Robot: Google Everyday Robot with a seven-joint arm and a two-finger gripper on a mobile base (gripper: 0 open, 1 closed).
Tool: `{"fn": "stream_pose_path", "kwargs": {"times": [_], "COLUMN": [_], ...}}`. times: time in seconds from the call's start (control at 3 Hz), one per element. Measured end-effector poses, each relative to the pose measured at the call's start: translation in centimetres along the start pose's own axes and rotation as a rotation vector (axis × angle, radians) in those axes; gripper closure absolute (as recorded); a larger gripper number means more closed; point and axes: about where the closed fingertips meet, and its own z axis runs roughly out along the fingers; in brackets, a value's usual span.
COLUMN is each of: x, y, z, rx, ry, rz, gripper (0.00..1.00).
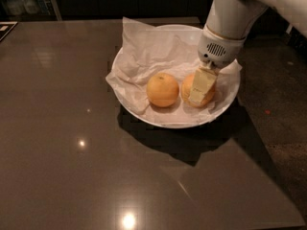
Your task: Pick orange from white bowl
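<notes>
The white bowl (144,113) stands at the middle back of the dark table, lined with crumpled white paper (148,51). Two fruits lie in it. The deeper orange one, the orange (187,91), is on the right, and a rounder, yellower fruit (162,89) sits just left of it. My gripper (200,91) reaches down from the upper right into the bowl, right on the orange, and covers the orange's middle and right side. The orange rests on the paper.
The dark glossy table (72,143) extends left and toward the front of the bowl. Its right edge (268,162) runs diagonally, with dark floor beyond. My white arm (230,18) stands over the bowl's right rim.
</notes>
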Motion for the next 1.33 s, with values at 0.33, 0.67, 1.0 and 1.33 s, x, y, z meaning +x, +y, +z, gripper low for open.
{"fn": "stream_pose_path", "kwargs": {"times": [0.33,0.67,1.0,1.33], "x": [0.9,0.9,0.9,0.7], "y": [1.5,2.6,2.6,2.6], "z": [-3.0,-5.5,-5.5,-5.8], "rx": [0.031,0.047,0.047,0.053], "ry": [-0.062,-0.124,-0.124,-0.131], "rz": [-0.036,-0.097,-0.097,-0.106], "gripper": [1.0,1.0,1.0,1.0]}}
